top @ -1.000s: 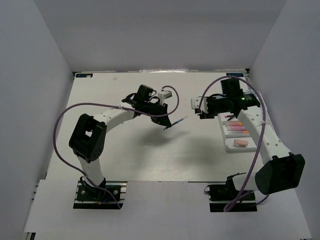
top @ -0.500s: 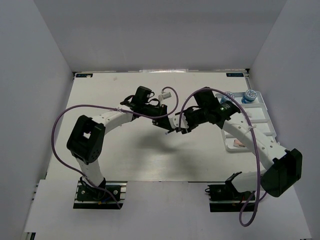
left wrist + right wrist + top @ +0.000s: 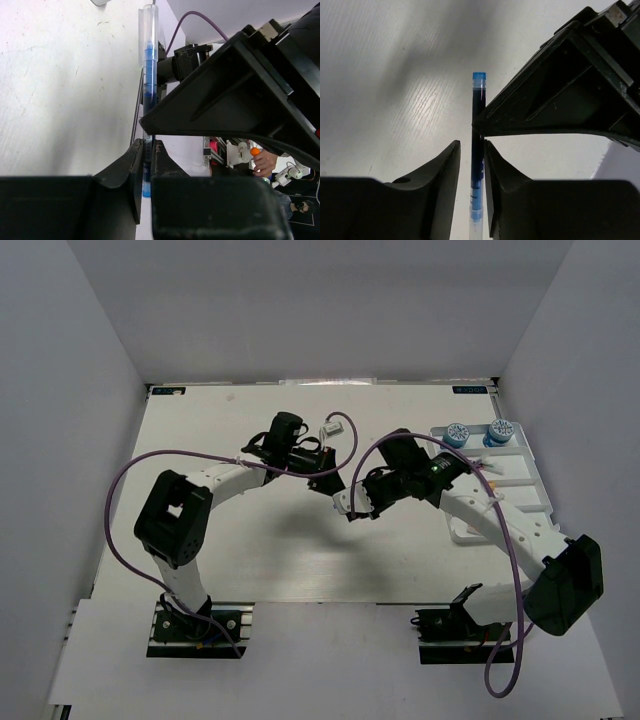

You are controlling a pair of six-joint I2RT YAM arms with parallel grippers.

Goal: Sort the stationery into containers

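Right, mid-air handover at centre of the top view: left gripper [image 3: 333, 486] is pinching the blue pen [image 3: 148, 75] tight betw. both fingers, barrel running straight up the left-wrist frame. Right gripper [image 3: 353, 506] straddles the same pen from the other end. Its jaws are nearly together, but a sliver of table [image 3: 200, 440] shows left of the barrel in the right-wrist view, so spread a touch, not clamped, I'd say. Pen's off the table, well apart from the white tray [image 3: 538, 485] at the right edge. Risk: if left lets go before right bites, pen drops & rolls. If both tug while clamped, it could twist askew, awkward for a compartment. Hard to see: pen's lost betw. the two heads in the top view, and the tray contents are partly behind the right arm. Only two blue-topped round things [image 3: 457, 432] show at its upper end, can't tell what
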